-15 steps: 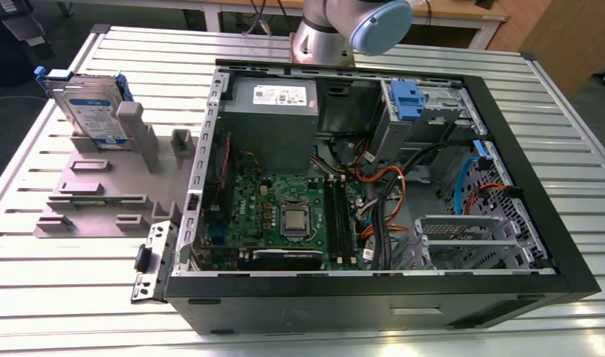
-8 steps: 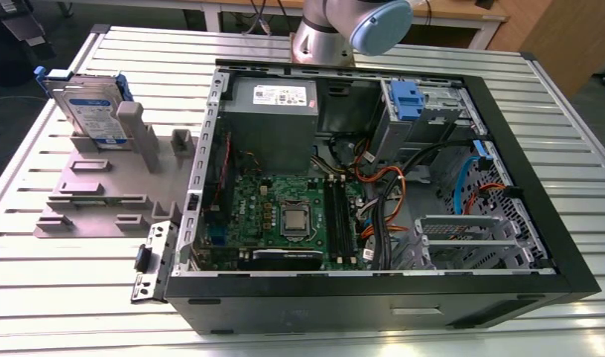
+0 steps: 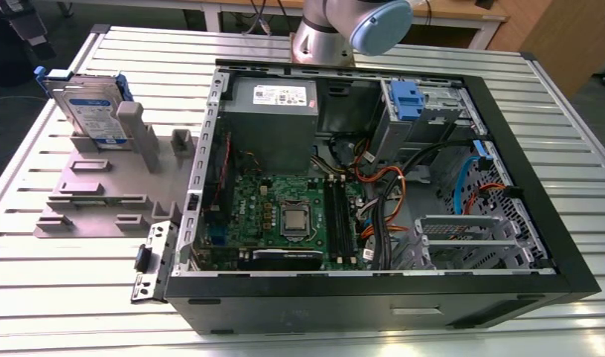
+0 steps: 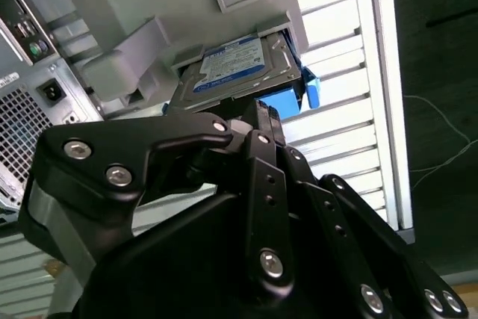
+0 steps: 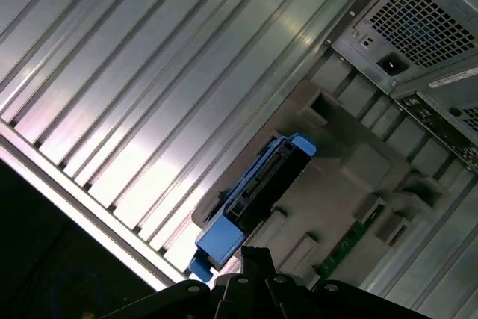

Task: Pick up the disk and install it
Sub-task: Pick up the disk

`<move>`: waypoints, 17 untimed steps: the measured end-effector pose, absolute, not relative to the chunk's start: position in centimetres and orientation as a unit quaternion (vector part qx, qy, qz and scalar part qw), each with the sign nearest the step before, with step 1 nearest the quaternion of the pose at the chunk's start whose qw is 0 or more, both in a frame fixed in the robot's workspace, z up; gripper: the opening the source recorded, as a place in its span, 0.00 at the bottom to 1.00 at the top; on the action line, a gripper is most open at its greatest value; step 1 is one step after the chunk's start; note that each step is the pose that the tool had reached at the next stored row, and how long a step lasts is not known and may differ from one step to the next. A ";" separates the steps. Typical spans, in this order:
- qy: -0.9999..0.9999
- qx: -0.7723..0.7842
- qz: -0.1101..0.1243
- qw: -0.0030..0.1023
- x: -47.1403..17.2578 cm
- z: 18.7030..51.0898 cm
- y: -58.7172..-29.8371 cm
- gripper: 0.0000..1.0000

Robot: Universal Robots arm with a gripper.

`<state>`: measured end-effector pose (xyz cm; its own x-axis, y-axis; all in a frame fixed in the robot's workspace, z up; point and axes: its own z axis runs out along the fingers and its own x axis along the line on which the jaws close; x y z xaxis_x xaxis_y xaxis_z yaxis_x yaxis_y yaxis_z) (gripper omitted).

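Observation:
The disk [image 3: 89, 104] is a silver drive with a white-and-blue label in a blue carrier frame. It stands on edge in a slot of the grey holder [image 3: 104, 193] on the exterior view's left, beside the open computer case [image 3: 382, 186]. In the second wrist view the disk [image 4: 231, 65] shows its labelled face, with my black gripper [image 4: 265, 113] just short of its blue frame. In the first wrist view the disk [image 5: 258, 184] is edge-on in the holder [image 5: 336, 184], and the gripper [image 5: 254, 253] sits close to its blue end. Nothing is held.
The case lies open on a slatted metal table [image 3: 74, 282]. Inside are a grey power supply [image 3: 270, 111], a motherboard [image 3: 282, 216], cables and a drive bay with a blue tab [image 3: 406, 100]. The arm's base [image 3: 332, 30] stands behind the case.

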<state>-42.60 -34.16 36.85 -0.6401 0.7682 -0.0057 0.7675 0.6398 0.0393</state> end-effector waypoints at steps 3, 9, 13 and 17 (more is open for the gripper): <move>0.917 0.399 0.017 0.010 -42.6 36.8 -34.2 0.11; 0.937 0.348 0.017 0.010 -42.6 36.8 -34.2 0.11; 0.949 0.314 0.018 0.009 -42.6 36.8 -34.2 0.11; 0.960 0.279 0.018 0.008 -42.6 36.8 -34.2 0.11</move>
